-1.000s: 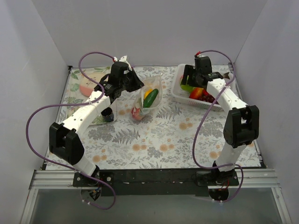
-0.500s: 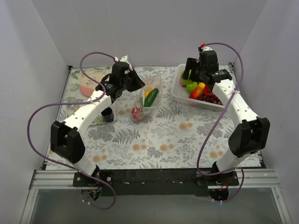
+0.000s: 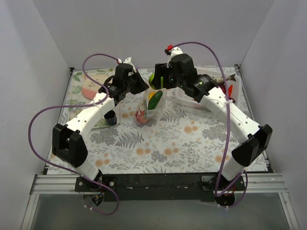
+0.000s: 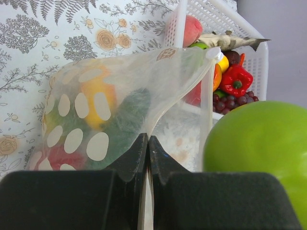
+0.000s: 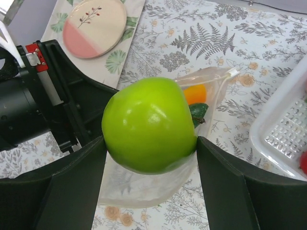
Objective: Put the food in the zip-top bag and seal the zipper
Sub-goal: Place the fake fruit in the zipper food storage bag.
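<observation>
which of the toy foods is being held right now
The green apple, clamped in the right gripper just over the bag. The rest lie inside the bag or in the white basket.

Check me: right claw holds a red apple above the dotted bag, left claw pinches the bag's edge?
The apple is green, not red, per the right wrist view. The right gripper holds it above the bag; the left gripper pinches the edge.

the zip-top bag (image 4: 158,72) sits mid-table (image 3: 158,143), food (image 3: 154,100) inside, the left gripper (image 4: 147,143) at its left edge. the apple (image 5: 149,124), in the right gripper (image 5: 149,141), hangs above its mouth. basket (image 4: 211,14) right, plate (image 3: 93,85) far left.
</observation>
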`<state>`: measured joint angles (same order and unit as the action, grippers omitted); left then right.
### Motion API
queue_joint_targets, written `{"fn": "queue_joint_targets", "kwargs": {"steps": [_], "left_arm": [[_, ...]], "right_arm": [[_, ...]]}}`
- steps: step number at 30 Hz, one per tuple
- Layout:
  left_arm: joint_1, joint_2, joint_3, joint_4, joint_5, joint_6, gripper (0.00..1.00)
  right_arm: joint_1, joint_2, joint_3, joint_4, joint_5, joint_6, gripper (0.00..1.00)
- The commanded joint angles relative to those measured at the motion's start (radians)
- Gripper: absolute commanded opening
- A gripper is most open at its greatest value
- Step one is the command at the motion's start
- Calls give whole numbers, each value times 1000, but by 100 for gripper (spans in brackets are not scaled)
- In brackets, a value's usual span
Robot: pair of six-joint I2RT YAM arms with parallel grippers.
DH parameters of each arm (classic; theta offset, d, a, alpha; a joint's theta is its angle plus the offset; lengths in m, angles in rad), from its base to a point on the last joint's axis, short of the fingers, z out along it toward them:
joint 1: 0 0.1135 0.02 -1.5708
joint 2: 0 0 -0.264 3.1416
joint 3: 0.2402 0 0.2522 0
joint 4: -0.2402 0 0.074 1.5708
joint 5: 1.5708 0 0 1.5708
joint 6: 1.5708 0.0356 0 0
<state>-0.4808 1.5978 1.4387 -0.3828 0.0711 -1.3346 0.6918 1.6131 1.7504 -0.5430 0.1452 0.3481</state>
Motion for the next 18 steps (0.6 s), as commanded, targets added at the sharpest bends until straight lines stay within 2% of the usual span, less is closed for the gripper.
{"fn": "queue_joint_targets", "kwargs": {"steps": [1, 3, 8, 13, 18], "left_arm": [[4, -25, 52, -17, -22, 9, 0], [4, -35, 55, -27, -33, 15, 0], [7, -47, 52, -30, -36, 14, 0], [7, -48, 54, -27, -31, 12, 0], [7, -48, 57, -25, -30, 12, 0]], "right_arm": [[20, 36, 43, -12, 63, 17, 38], [20, 22, 0, 14, 63, 17, 47], [21, 33, -14, 31, 33, 22, 55], [29, 39, -6, 31, 22, 6, 80], [31, 25, -2, 38, 17, -3, 95]]}}
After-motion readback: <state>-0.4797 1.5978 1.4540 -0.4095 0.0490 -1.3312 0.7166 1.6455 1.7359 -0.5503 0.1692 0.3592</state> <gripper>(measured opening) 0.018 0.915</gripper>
